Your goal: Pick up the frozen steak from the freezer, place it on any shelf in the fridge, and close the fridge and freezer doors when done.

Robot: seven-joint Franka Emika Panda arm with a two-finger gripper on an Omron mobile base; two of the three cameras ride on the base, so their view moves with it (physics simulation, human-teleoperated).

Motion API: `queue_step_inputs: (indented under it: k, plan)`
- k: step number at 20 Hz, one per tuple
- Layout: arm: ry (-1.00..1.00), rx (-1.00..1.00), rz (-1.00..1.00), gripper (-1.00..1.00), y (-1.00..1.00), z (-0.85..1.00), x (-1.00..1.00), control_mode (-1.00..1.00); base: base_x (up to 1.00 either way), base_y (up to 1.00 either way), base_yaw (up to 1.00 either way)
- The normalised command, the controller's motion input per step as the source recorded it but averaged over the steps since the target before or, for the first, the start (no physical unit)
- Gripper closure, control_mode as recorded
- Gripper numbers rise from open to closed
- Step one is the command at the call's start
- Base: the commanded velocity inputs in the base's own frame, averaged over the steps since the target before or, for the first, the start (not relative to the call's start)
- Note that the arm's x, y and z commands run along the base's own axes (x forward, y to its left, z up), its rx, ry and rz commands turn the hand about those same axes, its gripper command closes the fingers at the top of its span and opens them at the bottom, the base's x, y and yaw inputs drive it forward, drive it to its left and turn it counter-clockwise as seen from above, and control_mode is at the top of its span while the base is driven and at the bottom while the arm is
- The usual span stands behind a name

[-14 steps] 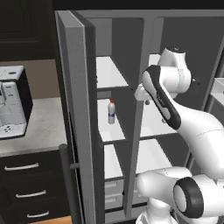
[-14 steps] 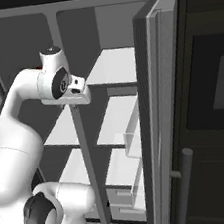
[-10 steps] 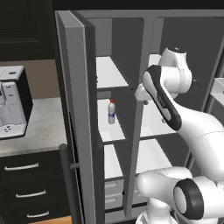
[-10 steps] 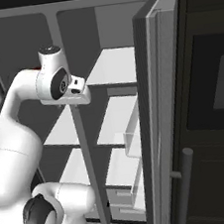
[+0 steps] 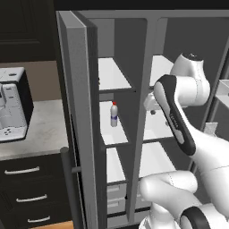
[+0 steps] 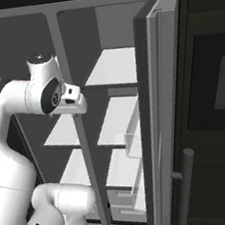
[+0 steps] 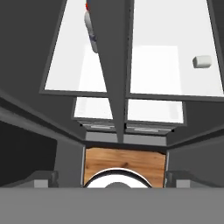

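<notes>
The freezer (image 5: 117, 75) stands with its door (image 5: 79, 116) swung open to the left. The wider fridge (image 5: 157, 156) beside it is open too, its door (image 6: 164, 102) swung right with pale bins. The fridge's top shelf (image 6: 111, 65) is bare white. My gripper (image 6: 77, 105) hangs in front of the divider between the two compartments, at mid-shelf height. In the hand view the gripper (image 7: 112, 177) is open, its fingertips (image 7: 43, 177) far apart with nothing between them. The frozen steak is out of view.
A white bottle (image 5: 114, 115) with a red cap stands on a freezer shelf, the same bottle (image 7: 90, 25) left of the divider. A small pale cylinder (image 7: 201, 61) lies on a fridge shelf. A coffee machine (image 5: 11, 112) sits on the left counter; a dark oven (image 6: 221, 85) is right.
The hand has dipped slightly in front of the divider. The doors, the bottle and the base have stayed put.
</notes>
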Motion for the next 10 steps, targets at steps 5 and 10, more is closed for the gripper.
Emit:
queue_step_inputs:
  k: [5, 10]
  plan:
    - [-0.12, 0.00, 0.05, -1.00, 0.00, 0.04, -0.66, -1.00, 0.00, 0.00, 0.00]
    - [-0.15, 0.00, 0.10, -1.00, 0.09, 0.12, -0.40, -1.00, 0.00, 0.00, 0.00]
